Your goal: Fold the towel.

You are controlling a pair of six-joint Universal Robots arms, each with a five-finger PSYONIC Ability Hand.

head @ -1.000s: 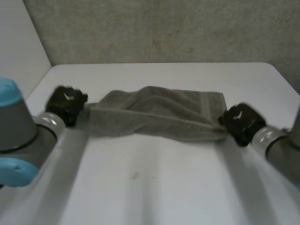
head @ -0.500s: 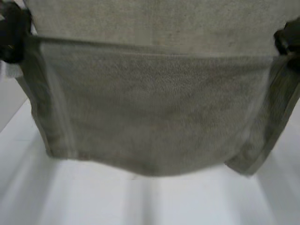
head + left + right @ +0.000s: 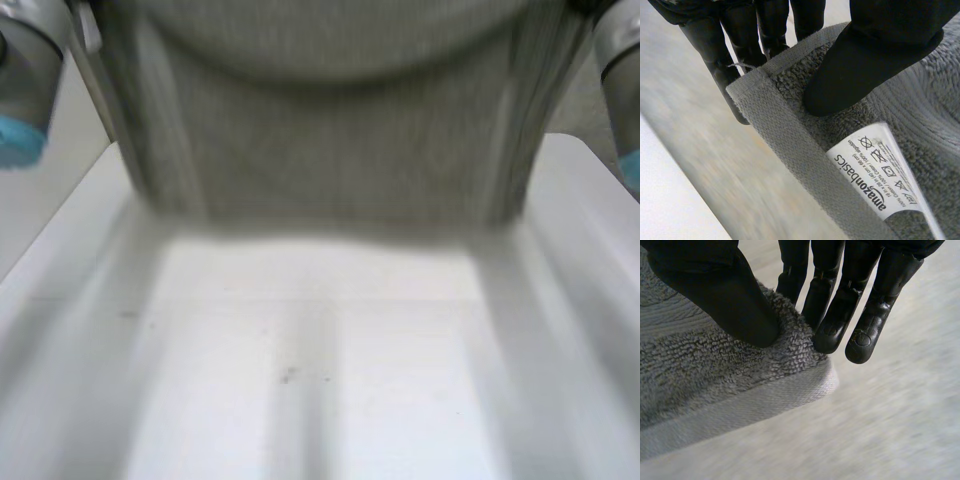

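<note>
A grey towel (image 3: 330, 130) hangs spread out above the white table (image 3: 320, 380), held up by its two upper corners, with its lower edge just above the tabletop. My left arm (image 3: 25, 70) and right arm (image 3: 620, 60) are raised at its two sides. In the left wrist view my left hand (image 3: 875, 60) pinches one corner of the towel (image 3: 785, 130) between thumb and fingers, next to a white care label (image 3: 875, 175). In the right wrist view my right hand (image 3: 725, 295) pinches the other corner of the towel (image 3: 715, 370) the same way.
The tabletop in front of the hanging towel is bare apart from a small dark speck (image 3: 288, 376). A white side wall (image 3: 50, 190) runs along the table's left edge.
Both arms have risen with the towel. It went from lying bunched on the table to hanging spread in the air, and is now higher than half a second ago.
</note>
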